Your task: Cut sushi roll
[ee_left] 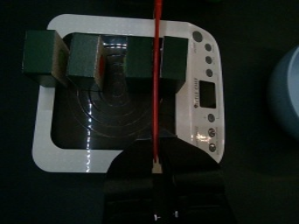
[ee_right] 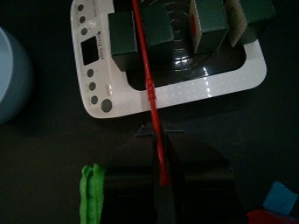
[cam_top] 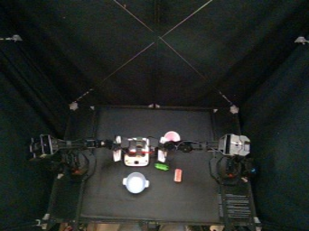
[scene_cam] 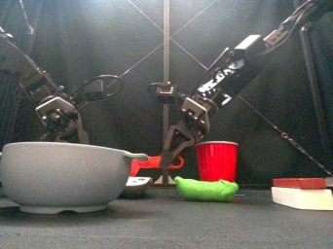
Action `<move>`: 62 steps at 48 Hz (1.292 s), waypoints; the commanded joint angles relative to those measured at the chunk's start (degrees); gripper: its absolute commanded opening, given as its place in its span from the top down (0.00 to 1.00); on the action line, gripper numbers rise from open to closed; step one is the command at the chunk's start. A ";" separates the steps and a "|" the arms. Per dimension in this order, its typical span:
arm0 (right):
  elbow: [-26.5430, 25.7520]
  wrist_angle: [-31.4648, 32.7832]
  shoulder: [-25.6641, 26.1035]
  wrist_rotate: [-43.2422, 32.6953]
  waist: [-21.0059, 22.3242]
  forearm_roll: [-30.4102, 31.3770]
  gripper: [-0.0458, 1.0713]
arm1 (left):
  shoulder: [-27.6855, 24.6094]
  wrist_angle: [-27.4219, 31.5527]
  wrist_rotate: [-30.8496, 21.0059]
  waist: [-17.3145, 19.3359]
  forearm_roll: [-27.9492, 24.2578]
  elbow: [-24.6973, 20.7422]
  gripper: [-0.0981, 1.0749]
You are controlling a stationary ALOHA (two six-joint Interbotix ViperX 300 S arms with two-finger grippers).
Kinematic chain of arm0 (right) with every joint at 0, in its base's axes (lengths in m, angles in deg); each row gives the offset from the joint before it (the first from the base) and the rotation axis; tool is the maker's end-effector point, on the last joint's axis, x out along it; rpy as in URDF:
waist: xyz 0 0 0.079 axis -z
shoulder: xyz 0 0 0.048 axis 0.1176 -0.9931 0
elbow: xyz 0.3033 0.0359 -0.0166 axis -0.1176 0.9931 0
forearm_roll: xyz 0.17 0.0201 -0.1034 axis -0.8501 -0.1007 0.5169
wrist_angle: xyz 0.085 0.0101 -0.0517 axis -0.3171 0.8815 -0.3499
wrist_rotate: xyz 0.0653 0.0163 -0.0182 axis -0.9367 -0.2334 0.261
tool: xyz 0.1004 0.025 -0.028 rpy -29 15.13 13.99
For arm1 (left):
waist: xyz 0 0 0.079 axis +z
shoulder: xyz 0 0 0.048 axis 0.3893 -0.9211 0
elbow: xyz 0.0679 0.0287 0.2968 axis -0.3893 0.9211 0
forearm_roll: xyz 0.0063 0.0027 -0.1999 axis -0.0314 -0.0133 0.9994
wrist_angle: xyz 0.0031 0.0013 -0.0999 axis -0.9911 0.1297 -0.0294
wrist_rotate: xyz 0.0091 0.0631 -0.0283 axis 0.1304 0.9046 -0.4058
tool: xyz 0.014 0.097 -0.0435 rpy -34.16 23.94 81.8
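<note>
The sushi roll (ee_left: 82, 57) is dark green and lies in several chunks on a white kitchen scale (ee_left: 128, 131), also seen in the right wrist view as the roll (ee_right: 216, 22) on the scale (ee_right: 176, 87). A thin red blade (ee_left: 156, 79), seen edge-on, runs from my left gripper (ee_left: 156, 171) across the roll between two chunks. The same red blade (ee_right: 146, 70) runs from my right gripper (ee_right: 163, 179) over the roll. Both grippers hang just above the scale (cam_top: 136, 153), each shut on the same red blade.
A grey bowl (scene_cam: 65, 175) stands at the table's front, near the scale. A red cup (scene_cam: 217, 160) is behind a green bundle (scene_cam: 205, 188). A red and white block (scene_cam: 306, 193) lies at the front right. Black curtains ring the table.
</note>
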 commanded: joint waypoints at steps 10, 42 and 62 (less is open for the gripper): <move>-0.79 -0.44 1.67 -0.18 -0.70 -0.26 0.73 | 1.14 0.26 -0.18 -1.67 0.88 -0.70 0.64; -1.67 -0.35 4.04 -0.26 -1.32 -0.26 0.73 | 3.69 -0.26 -0.18 -2.90 1.05 -1.05 0.64; -1.41 -0.44 9.49 -0.18 -1.05 -0.26 0.73 | 12.83 -0.35 -0.09 -2.81 0.97 -0.79 0.64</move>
